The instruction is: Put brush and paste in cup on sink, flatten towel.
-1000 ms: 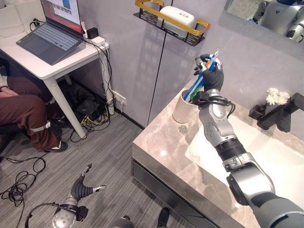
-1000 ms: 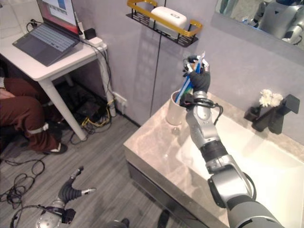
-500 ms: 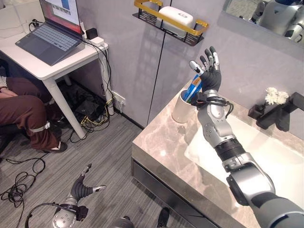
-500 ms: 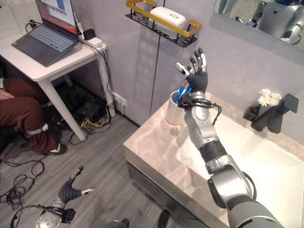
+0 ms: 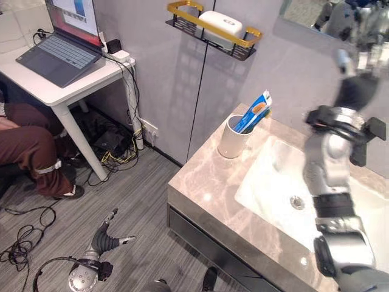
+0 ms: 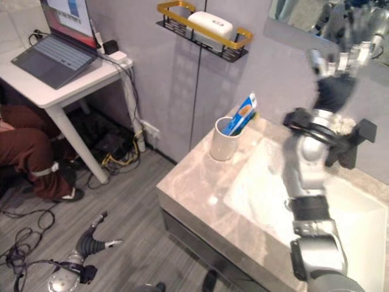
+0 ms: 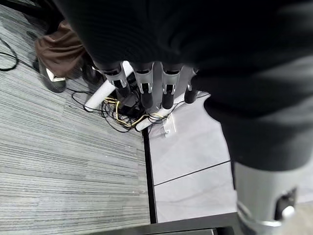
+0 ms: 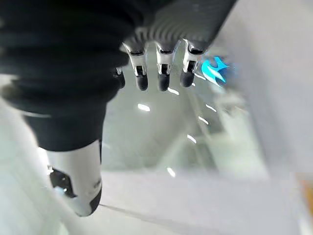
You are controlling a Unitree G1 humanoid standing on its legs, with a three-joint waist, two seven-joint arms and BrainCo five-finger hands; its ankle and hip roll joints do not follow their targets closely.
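We see the blue paste (image 5: 252, 115) standing in the white cup (image 5: 231, 139), its top leaning toward the wall. The cup sits on the sink counter (image 5: 200, 182) at its back left corner, just beside the white basin (image 5: 273, 182). Our right hand (image 6: 334, 76) is up in the air near the mirror (image 6: 304, 15), over the back edge of the basin, with its fingers (image 8: 161, 73) straight and holding nothing. Our left hand (image 5: 106, 240) hangs low over the grey floor (image 5: 121, 194), fingers loose and empty.
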